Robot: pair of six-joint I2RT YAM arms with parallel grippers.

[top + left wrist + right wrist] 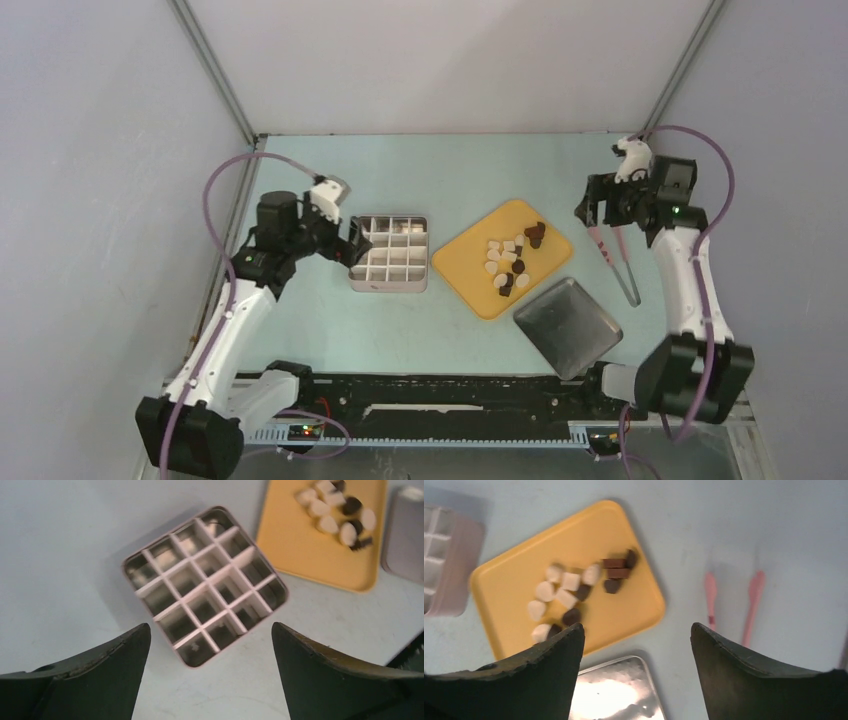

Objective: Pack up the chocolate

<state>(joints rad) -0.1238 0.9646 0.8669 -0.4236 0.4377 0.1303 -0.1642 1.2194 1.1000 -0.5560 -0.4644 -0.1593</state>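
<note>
Spreading over the pale blue-green table [400, 170], everything suggests packing has not begun. A rounded yellow plastic tray [465, 255] sits at centre, with a flat silver metal lid [568, 325] at its five o'clock. A square white-gridded box [390, 287] sits at nine o'clock, its cells seemingly empty. Pink tongs [618, 262] lie untouched at three o'clock. Every cream or dark brown chocolate piece [510, 262] rests on the tray. The left gripper [210, 630] and right gripper [636, 627] hover with jaws wide, holding nothing.

Robot test cell, lab-type. Pale table [330, 325] boxed by blank white panels [440, 60]; metal struts [212, 65] rise at table's far corners.
</note>
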